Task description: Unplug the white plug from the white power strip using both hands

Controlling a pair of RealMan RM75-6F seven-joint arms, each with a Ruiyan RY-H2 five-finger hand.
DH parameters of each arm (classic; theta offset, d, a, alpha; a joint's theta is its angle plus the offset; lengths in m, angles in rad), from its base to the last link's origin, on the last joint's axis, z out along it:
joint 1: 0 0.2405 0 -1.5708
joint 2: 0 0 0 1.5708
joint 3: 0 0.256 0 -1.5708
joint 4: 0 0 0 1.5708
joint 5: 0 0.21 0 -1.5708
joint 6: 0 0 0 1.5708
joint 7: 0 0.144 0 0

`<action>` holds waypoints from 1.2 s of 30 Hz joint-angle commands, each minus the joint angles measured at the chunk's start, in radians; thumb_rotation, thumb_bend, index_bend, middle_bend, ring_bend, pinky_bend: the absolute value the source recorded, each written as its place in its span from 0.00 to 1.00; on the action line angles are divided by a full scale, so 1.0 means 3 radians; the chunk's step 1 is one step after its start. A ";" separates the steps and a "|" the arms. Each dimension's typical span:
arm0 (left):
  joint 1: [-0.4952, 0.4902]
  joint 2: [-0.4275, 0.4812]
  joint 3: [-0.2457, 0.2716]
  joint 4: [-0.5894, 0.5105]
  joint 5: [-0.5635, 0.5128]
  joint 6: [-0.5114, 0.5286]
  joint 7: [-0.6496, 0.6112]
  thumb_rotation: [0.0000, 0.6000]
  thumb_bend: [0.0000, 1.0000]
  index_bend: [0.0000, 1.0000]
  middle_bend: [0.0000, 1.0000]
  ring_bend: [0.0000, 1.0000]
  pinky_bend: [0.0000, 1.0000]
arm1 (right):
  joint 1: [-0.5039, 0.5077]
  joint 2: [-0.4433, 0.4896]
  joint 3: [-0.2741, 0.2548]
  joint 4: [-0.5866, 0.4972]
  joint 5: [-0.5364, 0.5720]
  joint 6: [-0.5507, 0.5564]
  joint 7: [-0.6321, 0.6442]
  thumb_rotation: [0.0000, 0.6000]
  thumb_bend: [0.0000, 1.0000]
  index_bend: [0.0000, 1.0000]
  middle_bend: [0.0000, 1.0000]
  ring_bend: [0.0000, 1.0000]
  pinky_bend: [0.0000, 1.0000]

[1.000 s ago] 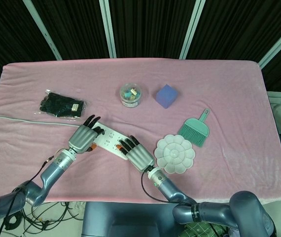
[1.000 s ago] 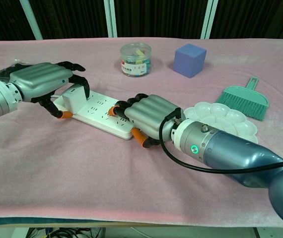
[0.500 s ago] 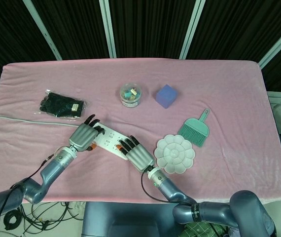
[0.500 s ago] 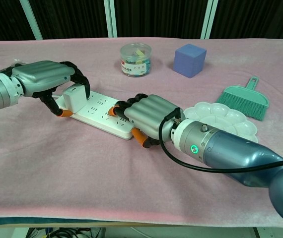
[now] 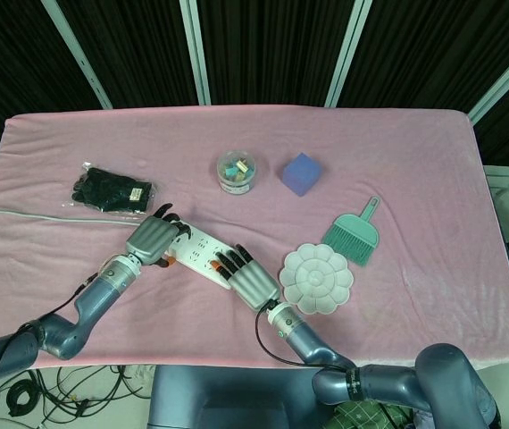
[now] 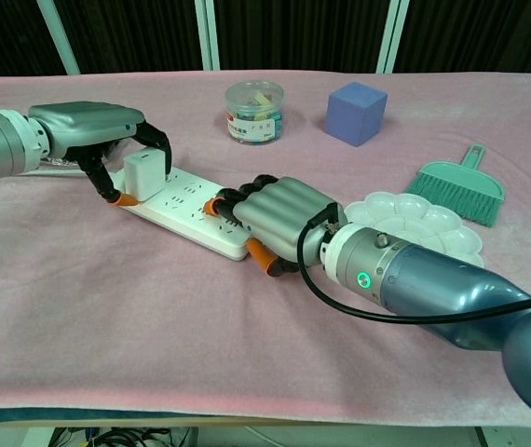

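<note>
The white power strip [image 6: 187, 211] lies slantwise on the pink cloth, and it also shows in the head view [image 5: 199, 256]. A white plug [image 6: 144, 172] stands at its left end. My left hand [image 6: 96, 130] arches over the plug and pinches it between thumb and fingers. In the head view the left hand [image 5: 152, 239] hides the plug. My right hand [image 6: 275, 219] presses down on the strip's right end with its fingers curled over it [image 5: 249, 281]. Whether the plug's pins are out of the socket is hidden.
Behind the strip stand a clear jar of coloured clips [image 6: 253, 110] and a blue cube [image 6: 356, 112]. A white flower-shaped palette [image 6: 426, 225] and a teal brush [image 6: 459, 190] lie to the right. A black bag [image 5: 112, 189] and a grey cable [image 5: 49, 217] lie at the left.
My left hand has closed around the plug and risen slightly, drawing the plug upward and a little right. The right hand has stayed pressed on the strip.
</note>
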 commanded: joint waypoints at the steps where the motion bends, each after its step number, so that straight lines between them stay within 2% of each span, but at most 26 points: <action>1: -0.0049 0.0071 -0.0021 -0.0090 -0.0144 -0.0122 0.0082 1.00 0.73 0.67 0.66 0.19 0.06 | 0.0010 0.0013 -0.0009 -0.0012 0.0021 -0.0022 -0.0016 1.00 0.64 0.16 0.11 0.12 0.09; 7: -0.0105 0.0157 -0.0030 -0.0201 -0.0440 -0.0281 0.0207 1.00 0.74 0.67 0.66 0.19 0.06 | 0.0042 0.0051 -0.0051 -0.0042 0.0035 -0.0074 -0.0073 1.00 0.64 0.19 0.12 0.13 0.09; 10: -0.0108 0.0162 -0.0047 -0.0230 -0.0503 -0.0226 0.0235 1.00 0.74 0.67 0.66 0.19 0.06 | 0.0054 0.0059 -0.0049 -0.0063 0.0063 -0.0074 -0.0098 1.00 0.64 0.20 0.13 0.14 0.09; 16: -0.0023 0.0143 -0.0153 -0.0283 -0.0264 0.0178 0.0005 1.00 0.74 0.67 0.65 0.19 0.06 | 0.0051 0.0071 -0.0045 -0.0091 0.0098 -0.0033 -0.0112 1.00 0.64 0.20 0.13 0.14 0.08; 22: 0.0049 0.0328 -0.0194 -0.0497 -0.0050 0.0458 -0.0071 1.00 0.74 0.66 0.65 0.19 0.06 | 0.0040 0.0043 -0.0014 -0.0106 0.0055 0.0081 -0.0084 1.00 0.63 0.20 0.13 0.13 0.09; 26: 0.0199 0.0572 -0.0062 -0.0765 0.0157 0.0688 0.0049 1.00 0.73 0.65 0.64 0.19 0.06 | 0.0020 0.0040 0.0029 -0.0144 -0.0026 0.0236 -0.0063 1.00 0.58 0.18 0.12 0.12 0.09; 31: 0.0488 0.0823 0.0220 -0.1000 0.0369 0.0972 0.0218 1.00 0.72 0.63 0.62 0.19 0.06 | -0.0019 0.0126 0.0155 -0.0317 -0.0089 0.0426 0.0022 1.00 0.57 0.15 0.10 0.10 0.08; 36: 0.0793 0.0951 0.0503 -0.1015 0.0588 0.1213 0.0033 1.00 0.72 0.62 0.60 0.17 0.06 | -0.0058 0.0387 0.0296 -0.0658 -0.0123 0.0594 0.0033 1.00 0.57 0.15 0.10 0.10 0.08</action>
